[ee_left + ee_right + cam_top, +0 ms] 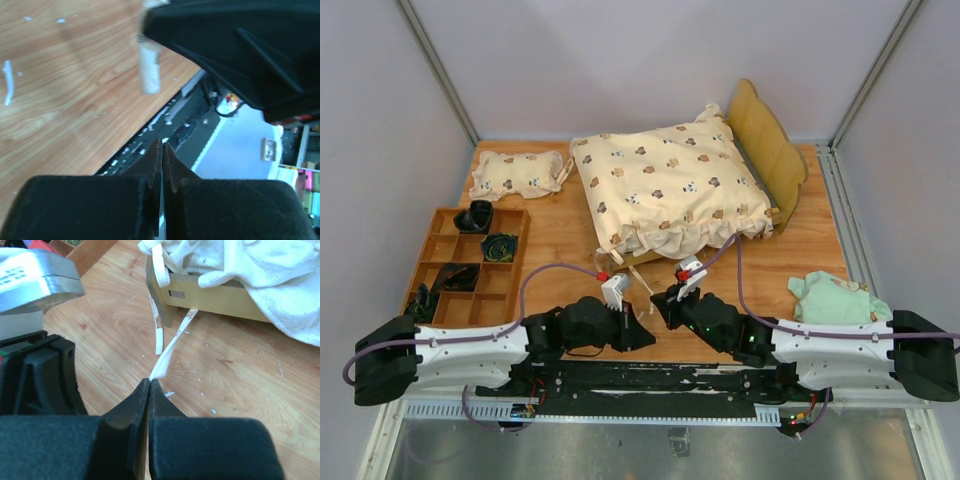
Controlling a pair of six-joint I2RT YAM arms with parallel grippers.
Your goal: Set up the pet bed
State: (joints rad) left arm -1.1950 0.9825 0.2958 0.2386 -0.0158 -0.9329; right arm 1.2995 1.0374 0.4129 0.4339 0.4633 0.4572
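Note:
The pet bed [788, 190] stands at the back middle of the table, its wavy headboard on the right. A cream bear-print quilt [665, 185] covers it. In the right wrist view the light-wood frame corner [210, 296] shows under the quilt [265, 275]. A cream tie strap [174, 345] runs from the frame's corner down to my right gripper [150, 382], which is shut on its end well above the table. My left gripper [162, 146] is shut and empty, over the table's near edge beside the right one [662, 303].
A small bear-print pillow [518, 172] lies at the back left. A wooden compartment tray [432, 270] with dark items stands on the left. A pale green cloth [835, 298] lies at the right. A second tie strap [158, 325] hangs from the frame.

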